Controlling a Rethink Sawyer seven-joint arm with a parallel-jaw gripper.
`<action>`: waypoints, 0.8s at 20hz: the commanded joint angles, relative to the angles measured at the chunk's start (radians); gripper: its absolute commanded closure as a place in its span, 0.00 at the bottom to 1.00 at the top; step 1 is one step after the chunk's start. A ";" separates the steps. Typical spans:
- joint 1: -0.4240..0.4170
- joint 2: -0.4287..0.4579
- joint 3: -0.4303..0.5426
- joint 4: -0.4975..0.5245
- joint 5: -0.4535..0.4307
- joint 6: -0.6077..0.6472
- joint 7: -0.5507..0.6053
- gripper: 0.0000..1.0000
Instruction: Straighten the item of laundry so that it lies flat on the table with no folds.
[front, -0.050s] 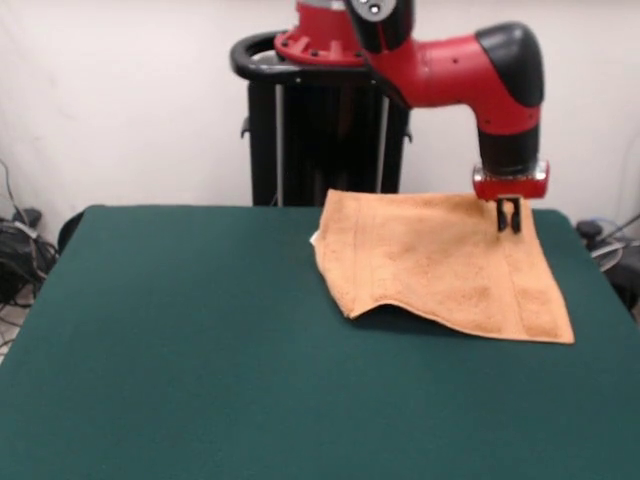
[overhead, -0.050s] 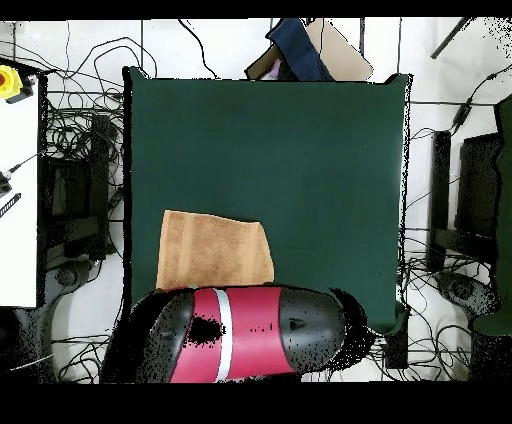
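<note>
As the gripper (front, -0.050s: 509, 222) hangs over the towel (front, -0.050s: 440, 262), claw state can't tell; you risk bunching the raised front edge w/ any drag.

green table (front, -0.050s: 180, 330) mostly bare, towel (front, -0.050s: 440, 265) at one corner

White wall (front, -0.050s: 120, 90); tangled cables (overhead, -0.050s: 75, 110) across floor.

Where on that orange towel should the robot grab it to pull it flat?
Probably the front corner of the towel, where the edge lifts off the table and casts a shadow. That raised spot gives the fingers something to pinch from above, then pull toward the open green area. The gripper now hangs over the opposite back corner.
</note>
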 joint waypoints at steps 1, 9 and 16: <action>0.068 0.010 0.104 -0.151 0.136 0.051 0.301 1.00; 0.113 -0.056 0.128 -0.120 0.218 0.085 0.340 1.00; 0.129 -0.056 0.147 -0.119 0.240 0.079 0.349 1.00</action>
